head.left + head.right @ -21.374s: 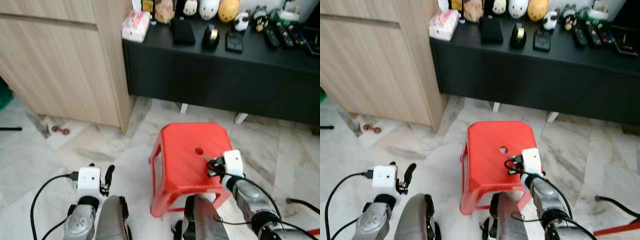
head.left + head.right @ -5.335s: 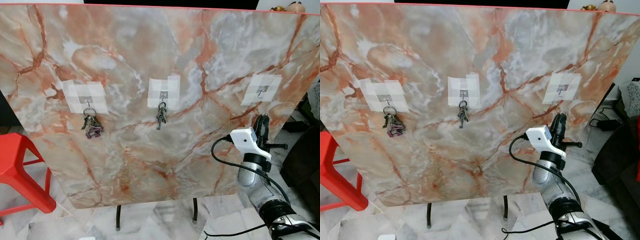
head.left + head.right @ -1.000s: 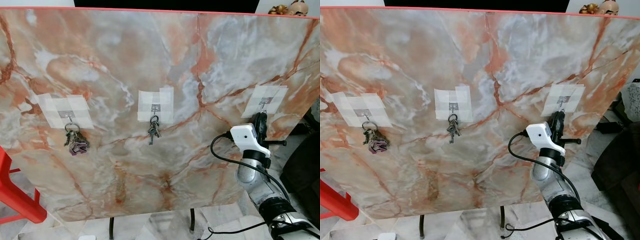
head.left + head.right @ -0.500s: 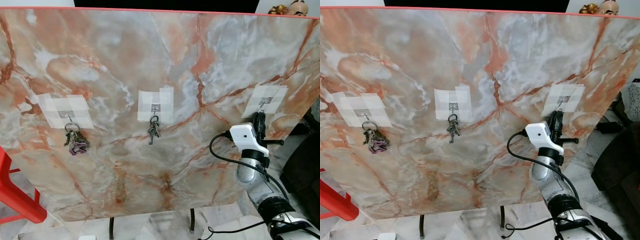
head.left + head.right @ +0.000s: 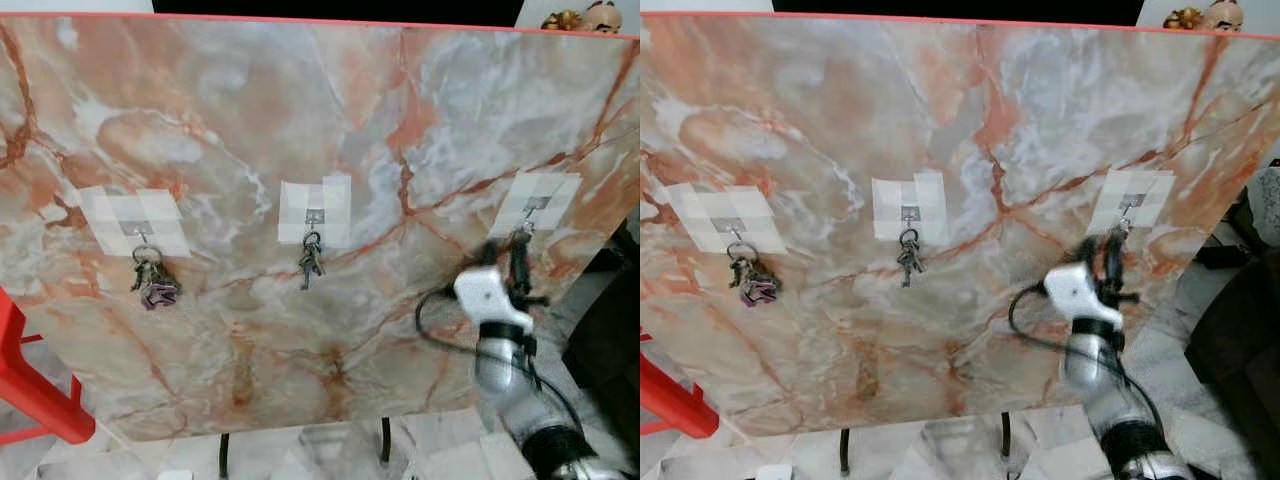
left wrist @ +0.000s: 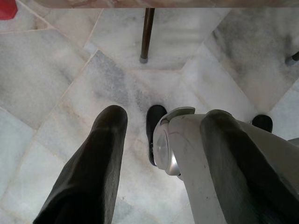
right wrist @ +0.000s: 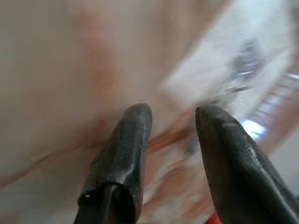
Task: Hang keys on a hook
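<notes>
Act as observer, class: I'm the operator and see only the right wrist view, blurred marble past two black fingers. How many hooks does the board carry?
Observer: Three on the marble board, each on a taped white patch: left hook, middle hook, right hook.
Operator: Which hold keys?
Observer: The left key bunch and the middle keys hang from theirs.
Operator: Where is my gripper?
Observer: The right gripper points up just below the right hook.
</notes>
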`<state>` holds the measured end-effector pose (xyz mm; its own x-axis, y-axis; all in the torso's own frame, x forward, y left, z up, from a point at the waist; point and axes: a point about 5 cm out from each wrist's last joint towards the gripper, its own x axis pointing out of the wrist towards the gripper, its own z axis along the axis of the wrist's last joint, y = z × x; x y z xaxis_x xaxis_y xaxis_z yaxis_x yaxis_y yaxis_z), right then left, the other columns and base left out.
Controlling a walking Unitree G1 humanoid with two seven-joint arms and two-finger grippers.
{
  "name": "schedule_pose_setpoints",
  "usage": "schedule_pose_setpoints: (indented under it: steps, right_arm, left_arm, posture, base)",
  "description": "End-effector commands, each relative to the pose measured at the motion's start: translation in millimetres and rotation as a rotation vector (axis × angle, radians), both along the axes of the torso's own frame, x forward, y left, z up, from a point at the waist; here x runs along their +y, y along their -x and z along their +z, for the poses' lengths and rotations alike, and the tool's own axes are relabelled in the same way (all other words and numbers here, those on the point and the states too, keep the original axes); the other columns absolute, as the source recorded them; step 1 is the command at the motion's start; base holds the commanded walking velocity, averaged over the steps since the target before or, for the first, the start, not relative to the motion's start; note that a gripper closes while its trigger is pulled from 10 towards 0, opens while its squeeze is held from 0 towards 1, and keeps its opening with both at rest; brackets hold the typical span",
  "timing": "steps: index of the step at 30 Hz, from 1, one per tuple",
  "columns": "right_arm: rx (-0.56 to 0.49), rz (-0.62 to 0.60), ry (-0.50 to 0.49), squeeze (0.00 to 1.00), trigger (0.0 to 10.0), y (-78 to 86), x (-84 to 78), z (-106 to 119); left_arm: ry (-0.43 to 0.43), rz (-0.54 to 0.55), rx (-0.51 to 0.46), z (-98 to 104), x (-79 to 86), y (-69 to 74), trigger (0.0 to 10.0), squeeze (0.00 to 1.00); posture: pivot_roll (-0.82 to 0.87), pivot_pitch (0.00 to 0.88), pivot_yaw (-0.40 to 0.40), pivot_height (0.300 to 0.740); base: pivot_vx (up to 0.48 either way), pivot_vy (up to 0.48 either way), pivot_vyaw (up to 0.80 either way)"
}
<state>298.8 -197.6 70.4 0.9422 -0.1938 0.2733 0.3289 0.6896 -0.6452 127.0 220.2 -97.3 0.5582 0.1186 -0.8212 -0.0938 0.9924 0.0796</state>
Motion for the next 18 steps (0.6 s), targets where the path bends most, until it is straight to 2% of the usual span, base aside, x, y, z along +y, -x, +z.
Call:
schedule_pose_setpoints:
  steps: [1,4,5,6,7,8,10,12,13,14,15,18]
  right_arm:
    - [0.022,0.054,-0.011,0.0,10.0,5.3,2.0,-1.6]
    - [0.103,0.085,-0.006,0.0,10.0,24.3,4.8,-21.5]
    - [0.103,0.085,-0.006,0.0,10.0,24.3,4.8,-21.5]
    - [0.141,0.071,-0.032,0.0,10.0,29.7,3.8,-29.1]
    - [0.232,0.03,-0.112,0.0,10.0,35.8,0.8,-43.7]
    - [0.232,0.03,-0.112,0.0,10.0,35.8,0.8,-43.7]
    - [0.453,-0.058,-0.272,0.0,10.0,49.7,-2.3,-77.5]
    - [0.702,-0.227,-0.605,0.0,10.0,75.0,-4.8,-116.8]
    - [0.702,-0.227,-0.605,0.0,10.0,75.0,-4.8,-116.8]
    - [0.801,-0.272,-0.736,0.0,10.0,89.1,-1.5,-131.6]
    - [0.858,-0.292,-0.812,0.0,10.0,97.6,1.7,-139.5]
    - [0.945,-0.265,-0.792,0.0,10.0,111.2,5.4,-148.9]
  left_arm:
    - [0.011,-0.022,0.034,-3.4,-5.0,5.9,10.0,0.0]
    - [0.007,-0.032,0.037,-3.2,-4.8,5.1,10.0,0.0]
    - [0.007,-0.032,0.037,-3.2,-4.8,5.1,10.0,0.0]
    - [0.006,-0.033,0.037,-3.1,-4.6,4.9,10.0,0.0]
    - [0.004,-0.036,0.037,-2.9,-4.3,4.5,10.0,0.0]
    - [0.004,-0.036,0.037,-2.9,-4.3,4.5,10.0,0.0]
    - [-0.006,-0.044,0.042,-2.8,-3.4,4.0,10.0,0.0]
    - [-0.046,-0.078,0.079,-3.5,-1.4,4.7,10.0,0.0]
    - [-0.046,-0.078,0.079,-3.5,-1.4,4.7,10.0,0.0]
    - [-0.052,-0.079,0.084,-3.6,-0.8,4.9,10.0,0.0]
    - [-0.053,-0.076,0.085,-3.6,-0.6,4.8,10.0,0.0]
    - [-0.048,-0.066,0.078,-3.2,-0.3,4.2,10.0,0.0]
  posture:
    - [0.02,0.0,-0.086,0.74]
    - [0.01,0.0,-0.084,0.74]
    - [0.01,0.0,-0.084,0.74]
    - [0.01,0.0,-0.082,0.74]
    - [0.01,0.0,-0.078,0.74]
    - [0.01,0.0,-0.078,0.74]
    - [0.0,0.0,-0.075,0.74]
    - [0.01,0.0,-0.068,0.74]
    - [0.01,0.0,-0.068,0.74]
    - [0.01,0.0,-0.067,0.74]
    - [0.01,0.0,-0.067,0.74]
    - [0.01,0.0,-0.063,0.74]
  base:
    - [0.0,0.0,0.0]
    - [0.0,0.0,0.0]
    - [0.0,0.0,0.0]
    - [0.0,0.0,0.0]
    - [0.0,0.0,0.0]
    - [0.0,0.0,0.0]
    - [0.0,0.0,0.0]
    - [0.0,0.0,0.0]
    - [0.0,0.0,0.0]
    - [0.0,0.0,0.0]
    - [0.0,0.0,0.0]
    - [0.0,0.0,0.0]
